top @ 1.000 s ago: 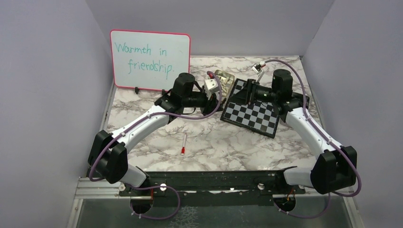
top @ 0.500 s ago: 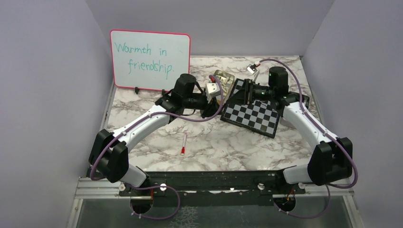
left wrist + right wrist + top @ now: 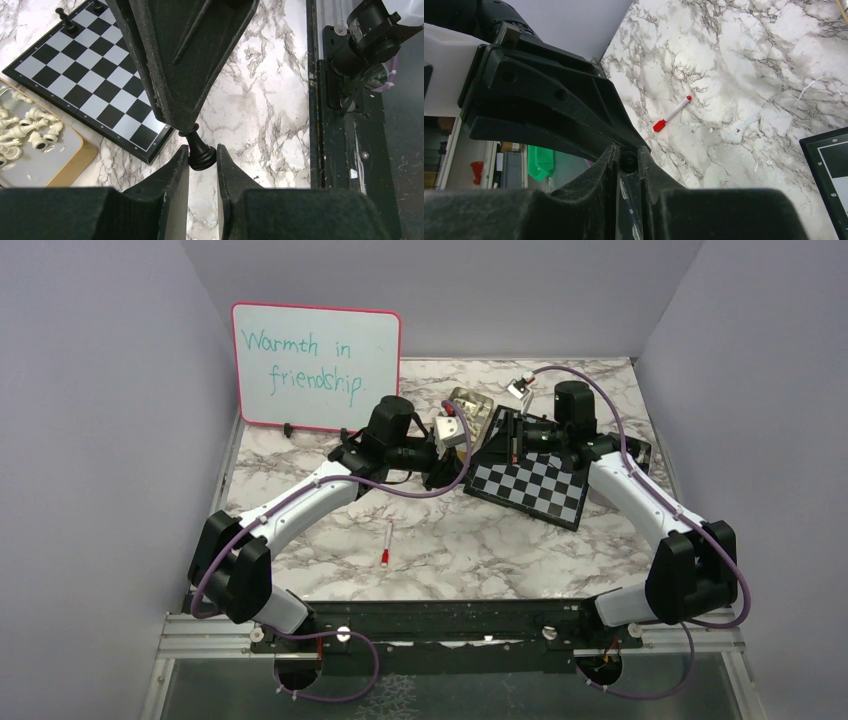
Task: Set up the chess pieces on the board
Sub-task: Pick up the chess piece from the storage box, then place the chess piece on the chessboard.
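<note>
Pinching a black pawn (image 3: 200, 155) between its fingers, the left gripper (image 3: 201, 148) sits just off the board's (image 3: 540, 485) left edge. The right gripper (image 3: 627, 150) hangs over the board's far-left corner, its jaws pressed on a small dark piece (image 3: 628, 161). Two black men (image 3: 65, 20) stand on edge squares of the board. Cream men (image 3: 30, 127) lie in a tray (image 3: 75, 157) touching the board's left edge. A marker (image 3: 672, 114) lies well apart from the board.

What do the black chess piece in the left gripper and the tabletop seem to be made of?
The small glossy black chess piece: likely moulded plastic, given its smooth sheen; lacquered wood is possible. The white grey-veined tabletop: marble pattern, but whether it is real stone or printed laminate is unclear.
</note>
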Tool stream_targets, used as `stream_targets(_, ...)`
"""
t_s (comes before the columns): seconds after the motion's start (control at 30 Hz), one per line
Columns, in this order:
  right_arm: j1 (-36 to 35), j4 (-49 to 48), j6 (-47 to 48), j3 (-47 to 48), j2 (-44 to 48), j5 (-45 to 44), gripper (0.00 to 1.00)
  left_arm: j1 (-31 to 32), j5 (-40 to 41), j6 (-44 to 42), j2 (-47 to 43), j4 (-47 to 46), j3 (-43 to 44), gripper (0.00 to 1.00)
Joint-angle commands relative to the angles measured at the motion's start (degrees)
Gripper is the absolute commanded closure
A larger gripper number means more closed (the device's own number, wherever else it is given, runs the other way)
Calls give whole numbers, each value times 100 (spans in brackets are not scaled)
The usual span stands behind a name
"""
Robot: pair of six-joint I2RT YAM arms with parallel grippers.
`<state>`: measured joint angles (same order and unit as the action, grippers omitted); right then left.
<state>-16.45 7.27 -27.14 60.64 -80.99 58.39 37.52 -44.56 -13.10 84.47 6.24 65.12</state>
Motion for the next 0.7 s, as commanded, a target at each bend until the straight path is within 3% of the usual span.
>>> stream_targets(0.0,-8,79,67,99,-66,268,82,20,-93,-161,56,118,90,89)
stream_targets(0.07,-8,68,64,77,-38,225,85,14,-41,-127,69,143,108,81)
stream_targets(0.2,-10,-6,-34,27,89,-252,87,24,70,36,79,194,131,40)
stream_targets(0.3,-5,76,-24,31,255,-1033,87,17,233,155,66,264,153,3)
stream_targets(0.67,54,1159,760,389,715,-4462,87,14,1056,636,-219,850,237,1)
